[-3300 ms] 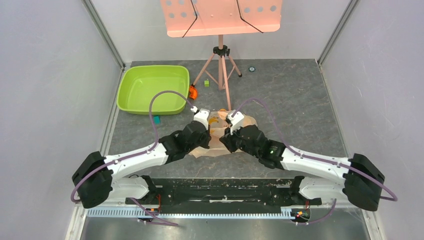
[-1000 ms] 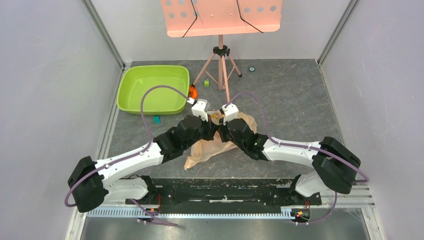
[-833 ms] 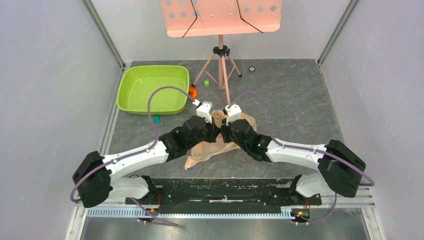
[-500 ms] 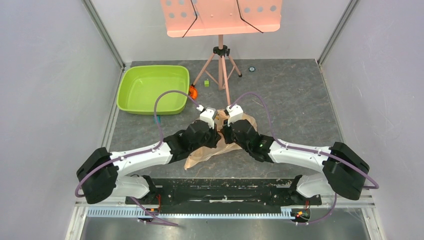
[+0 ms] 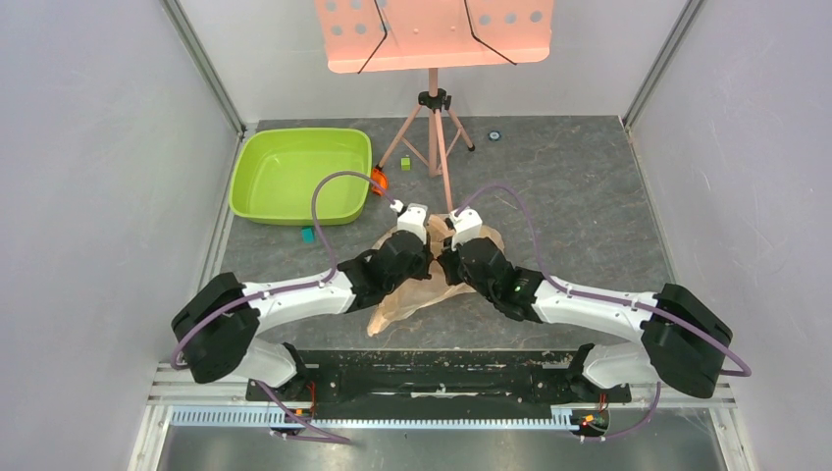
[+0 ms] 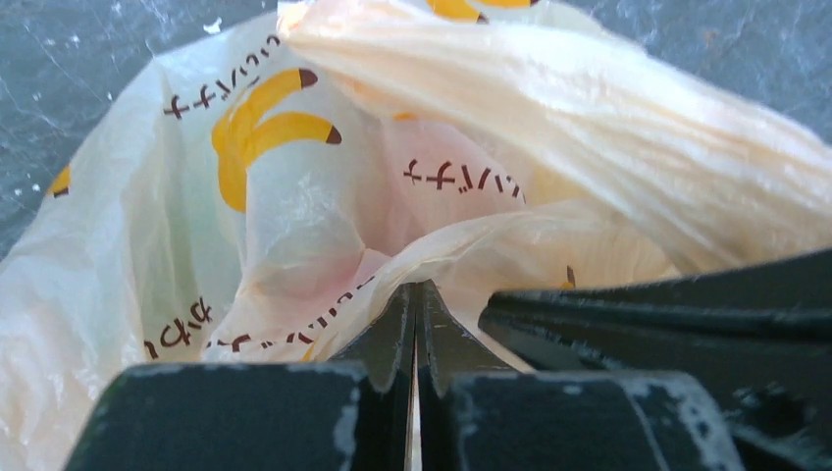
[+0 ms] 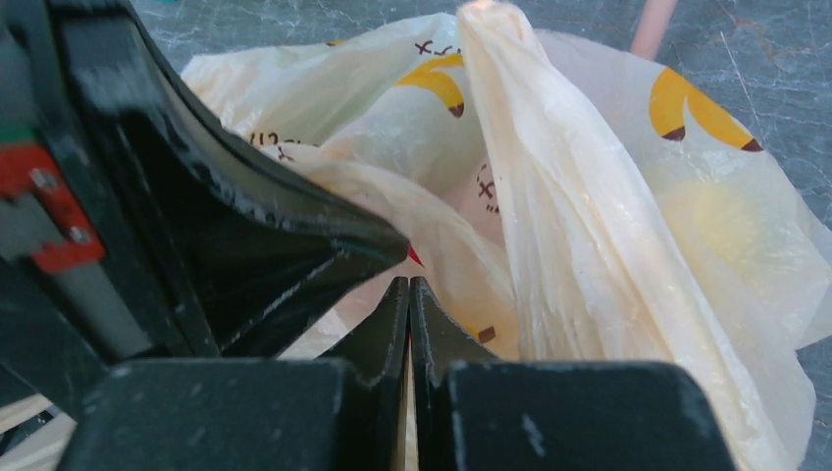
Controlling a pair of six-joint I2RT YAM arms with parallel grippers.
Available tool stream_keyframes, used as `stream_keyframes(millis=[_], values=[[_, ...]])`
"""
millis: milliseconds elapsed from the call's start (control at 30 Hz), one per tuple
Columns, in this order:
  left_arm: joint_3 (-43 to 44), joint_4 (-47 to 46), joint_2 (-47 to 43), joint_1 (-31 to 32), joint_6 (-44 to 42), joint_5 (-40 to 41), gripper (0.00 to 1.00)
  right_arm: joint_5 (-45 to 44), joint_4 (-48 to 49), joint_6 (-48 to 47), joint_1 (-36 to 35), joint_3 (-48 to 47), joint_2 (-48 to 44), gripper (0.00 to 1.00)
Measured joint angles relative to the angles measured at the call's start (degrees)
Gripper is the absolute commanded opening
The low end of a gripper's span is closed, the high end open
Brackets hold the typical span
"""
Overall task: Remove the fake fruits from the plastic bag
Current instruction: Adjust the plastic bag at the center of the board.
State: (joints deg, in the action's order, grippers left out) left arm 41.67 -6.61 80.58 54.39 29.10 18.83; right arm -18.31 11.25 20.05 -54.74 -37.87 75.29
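Table-top scene: the plastic bag (image 5: 412, 306) is seen crumpled near the middle of the grey table (image 5: 589, 216), with both arms brought together over its far end. The left gripper (image 6: 417, 299) is shown with its fingers pressed together and a pale sliver of bag film pinched between them. The right gripper (image 7: 409, 292) is likewise closed on a fold of the same bag, just beside its partner at 3 o'clock. The fake fruits are hidden by the printed film. Only a pinkish tint (image 6: 329, 280) and a yellowish glow (image 7: 716, 231) can be made out through it. A lime green tub (image 5: 294, 216) is placed at about 10 o'clock from the bag, and a pink music stand (image 5: 435, 137) at 12 o'clock. A small teal block (image 5: 307, 234) is seen lying just in front of the tub.
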Motion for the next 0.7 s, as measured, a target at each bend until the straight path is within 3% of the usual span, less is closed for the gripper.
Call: stream_keyframes(millis=[367,700], values=[[7.19,-1.14,7.91,-1.31,-0.48,1.97,0.02,-0.22,-0.48,0.66,0.0,1.51,-0.24,0.0],[7.43,2.19,11.34,-1.29,-0.5,-1.4,0.02,-1.03,-0.9,1.31,0.0,2.47,-0.79,0.0]])
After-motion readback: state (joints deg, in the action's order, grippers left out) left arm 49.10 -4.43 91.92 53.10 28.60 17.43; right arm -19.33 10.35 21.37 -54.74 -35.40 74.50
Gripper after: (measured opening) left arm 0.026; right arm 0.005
